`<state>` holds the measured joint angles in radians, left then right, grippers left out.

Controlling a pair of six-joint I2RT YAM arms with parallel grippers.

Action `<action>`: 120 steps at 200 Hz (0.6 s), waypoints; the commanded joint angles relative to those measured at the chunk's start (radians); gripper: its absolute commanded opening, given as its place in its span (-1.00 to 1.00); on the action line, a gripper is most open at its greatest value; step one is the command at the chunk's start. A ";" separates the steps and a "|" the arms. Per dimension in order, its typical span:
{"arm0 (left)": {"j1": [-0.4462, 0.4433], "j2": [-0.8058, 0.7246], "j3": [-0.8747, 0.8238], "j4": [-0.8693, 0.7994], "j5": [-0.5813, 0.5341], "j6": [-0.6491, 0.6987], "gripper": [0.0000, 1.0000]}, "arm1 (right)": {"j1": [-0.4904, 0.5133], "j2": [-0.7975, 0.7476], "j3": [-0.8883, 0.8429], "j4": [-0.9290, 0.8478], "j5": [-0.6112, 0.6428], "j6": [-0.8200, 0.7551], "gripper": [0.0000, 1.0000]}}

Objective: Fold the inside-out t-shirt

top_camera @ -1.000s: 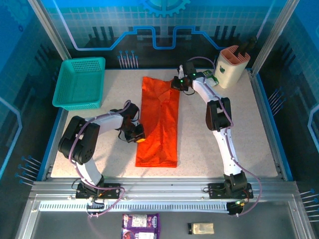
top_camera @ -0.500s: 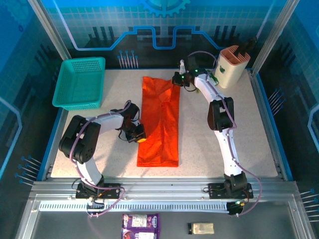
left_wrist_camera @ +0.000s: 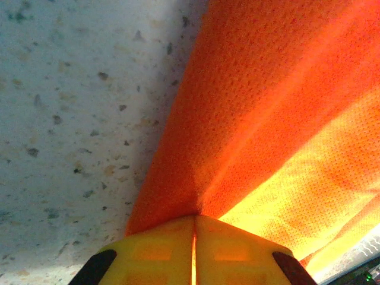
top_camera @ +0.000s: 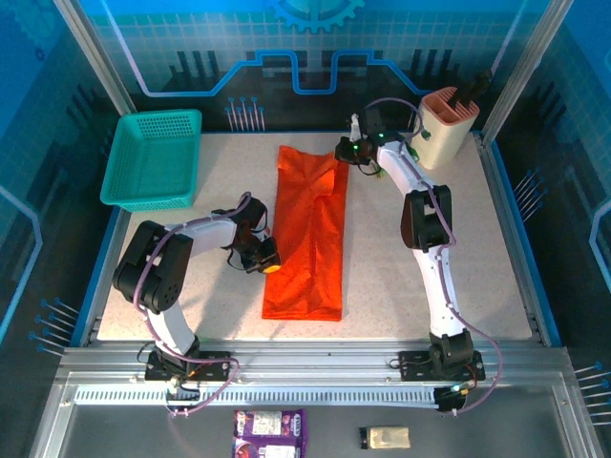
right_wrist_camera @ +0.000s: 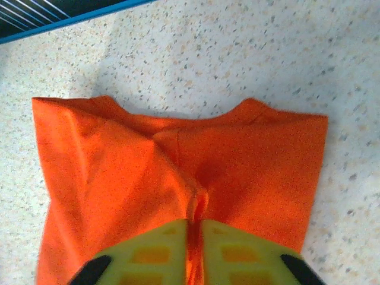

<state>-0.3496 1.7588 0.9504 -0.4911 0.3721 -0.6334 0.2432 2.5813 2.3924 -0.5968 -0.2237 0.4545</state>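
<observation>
shirt (top_camera: 307,234) lying as a long folded strip mid-table (top_camera: 458,248) | left gripper (top_camera: 266,260) staying pinched on its left edge | right gripper (top_camera: 343,156) nipping the far edge, dragging it slightly rightward | likely straightening the strip before cross-folding

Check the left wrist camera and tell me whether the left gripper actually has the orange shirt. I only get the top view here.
Observer: In the left wrist view the left gripper has its yellow jaws pressed together. A fold of the inside-out t-shirt runs out from between them.
Operator: Now report the right one.
Observer: In the right wrist view the right gripper pinches a small ridge of cloth in the narrow gap between its jaws.
Operator: Describe the shirt edge beyond it.
Observer: The far edge lies on the speckled table, with a shallow dip near its middle.
</observation>
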 commanded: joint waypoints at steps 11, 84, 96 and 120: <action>-0.003 -0.024 -0.024 -0.033 -0.010 -0.028 -0.77 | -0.014 0.003 0.018 -0.011 0.002 -0.017 -0.44; -0.027 -0.137 0.023 -0.096 0.005 -0.041 -0.74 | 0.041 -0.129 -0.077 -0.020 -0.184 0.032 -0.42; -0.037 -0.152 0.008 -0.098 0.011 -0.047 -0.73 | 0.059 -0.118 -0.087 -0.023 -0.226 0.044 -0.42; -0.070 -0.167 -0.039 -0.077 0.014 -0.073 -0.73 | 0.096 -0.093 -0.106 -0.026 -0.233 0.046 -0.41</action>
<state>-0.3889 1.6215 0.9501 -0.5449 0.3717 -0.6636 0.2909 2.4866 2.3177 -0.6037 -0.3809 0.4820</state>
